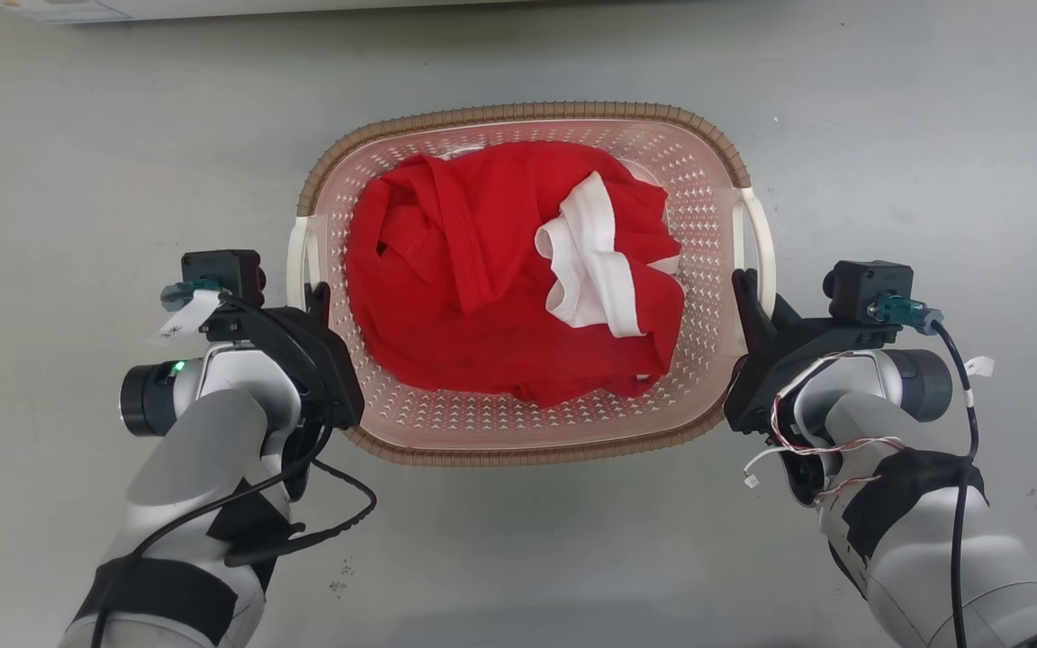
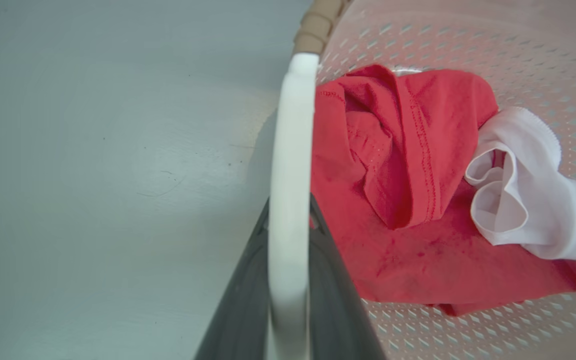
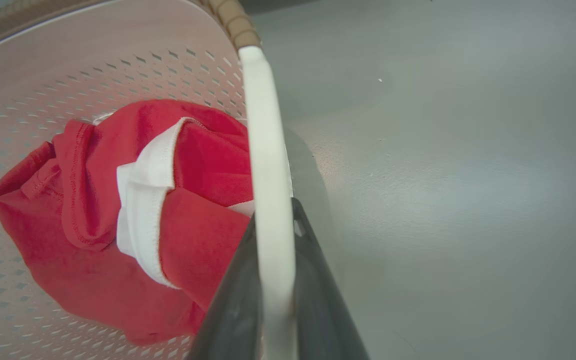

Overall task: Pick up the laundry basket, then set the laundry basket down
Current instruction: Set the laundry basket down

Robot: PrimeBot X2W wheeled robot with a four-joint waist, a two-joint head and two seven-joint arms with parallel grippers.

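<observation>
- Your left gripper (image 1: 319, 297) clamps the left handle (image 1: 298, 256), your right gripper (image 1: 743, 286) the right handle (image 1: 761, 236), of the laundry basket (image 1: 518, 454) between them
- Lift both evenly; it seems to rest on the floor (image 1: 77, 135)

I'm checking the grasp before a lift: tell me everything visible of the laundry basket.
The laundry basket is a rounded-rectangular, pale pink perforated plastic tub with a brown woven-look rim and a white handle on each side. It is upright, holding a red garment and a white cloth. The left pincer and right pincer each close on a handle. Below is grey floor.
</observation>
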